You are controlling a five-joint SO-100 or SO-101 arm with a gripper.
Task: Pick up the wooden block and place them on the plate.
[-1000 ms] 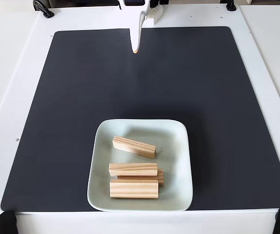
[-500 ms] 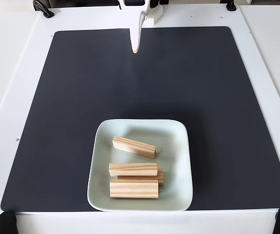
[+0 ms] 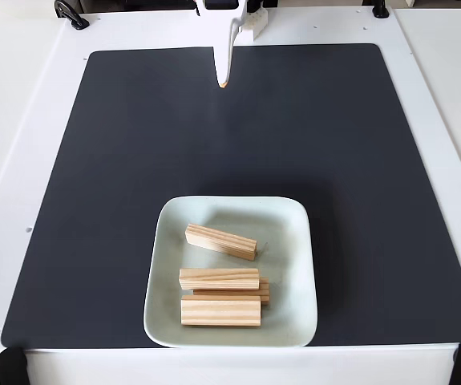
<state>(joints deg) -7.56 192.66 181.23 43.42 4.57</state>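
The white two-finger gripper [image 3: 224, 80] hangs at 12 o'clock, over the far edge of the big black mat [image 3: 118, 160]. Its fingers come to one thin point with an orange tip, pressed together with nothing in them. The top of the arm is cut off by the picture's edge.

The pale mint-white square plate [image 3: 294, 265] sits at 6 o'clock on the mat, well apart from the gripper. All the small pale wooden blocks lie in it. One tilted block [image 3: 221, 241] lies alone toward 12 o'clock in the plate. Toward 6 o'clock there is a pile: a back block [image 3: 219, 278], a front block [image 3: 220, 310], and a hidden block [image 3: 264, 290] under them that mostly shows at its right end. The mat lies on a white table [image 3: 22, 120].
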